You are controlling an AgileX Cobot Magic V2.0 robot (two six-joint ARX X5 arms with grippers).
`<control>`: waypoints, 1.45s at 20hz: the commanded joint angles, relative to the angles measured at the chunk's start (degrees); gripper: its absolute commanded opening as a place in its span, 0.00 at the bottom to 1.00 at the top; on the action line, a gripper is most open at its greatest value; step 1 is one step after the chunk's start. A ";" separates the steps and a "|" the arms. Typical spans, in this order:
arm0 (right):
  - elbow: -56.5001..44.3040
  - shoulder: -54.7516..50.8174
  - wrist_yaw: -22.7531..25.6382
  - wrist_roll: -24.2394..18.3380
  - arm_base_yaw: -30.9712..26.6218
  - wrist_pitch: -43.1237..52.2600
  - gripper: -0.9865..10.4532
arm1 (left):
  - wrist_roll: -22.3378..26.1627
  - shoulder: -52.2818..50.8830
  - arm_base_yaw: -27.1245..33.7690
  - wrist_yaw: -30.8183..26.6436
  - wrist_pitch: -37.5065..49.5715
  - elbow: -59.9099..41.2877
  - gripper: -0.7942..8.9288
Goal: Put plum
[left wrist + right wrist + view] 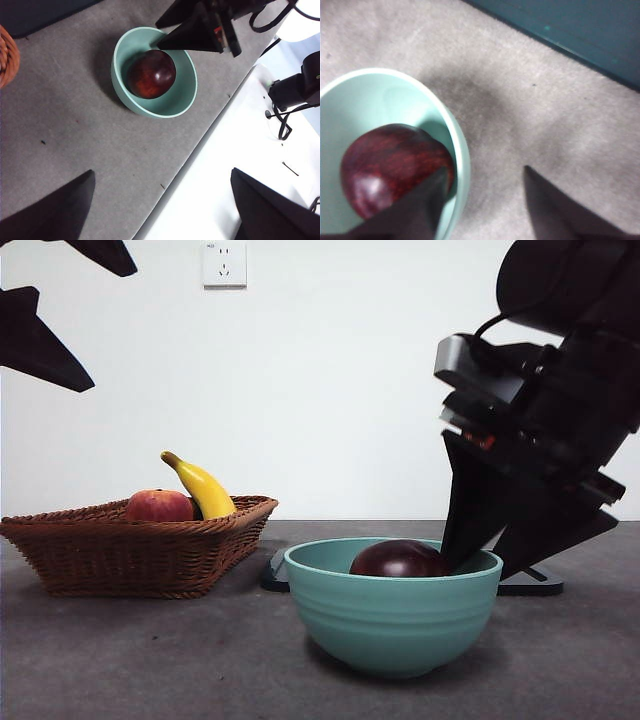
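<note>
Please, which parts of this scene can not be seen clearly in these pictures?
- Glossy dark purple plum: front view, lower half behind the wall of the teal ceramic bowl.
- Right pincer: right wrist view, blurred; whether the open jaw touches the plum is unclear.
- Red-orange apple-like fruit and yellow banana: front view, lower parts behind the woven brown basket rim.
- Left pincer: open and waiting high, base cut off.

**Around the table**

A teal bowl (392,615) stands near the front of the grey table (150,660). Well apart from it, to the left in the front view, sits a brown wicker basket (130,555) holding a red-orange apple (158,506) and a yellow banana (203,488), side by side. A white wall socket (224,264) is mounted on the wall behind.
</note>
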 commanded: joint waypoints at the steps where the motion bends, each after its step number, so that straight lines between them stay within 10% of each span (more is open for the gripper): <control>1: 0.15 1.84 0.17 0.52 1.05 0.87 0.21 | 0.81 0.31 -0.22 0.26 0.68 0.33 0.53; 21: 16.55 2.86 1.73 2.64 -3.41 -2.89 0.10 | 0.81 0.31 -0.22 0.26 0.94 0.33 0.53; 29: 32.15 20.46 1.70 0.07 -9.92 -4.90 0.10 | 0.81 0.31 -0.22 0.26 0.90 0.33 0.53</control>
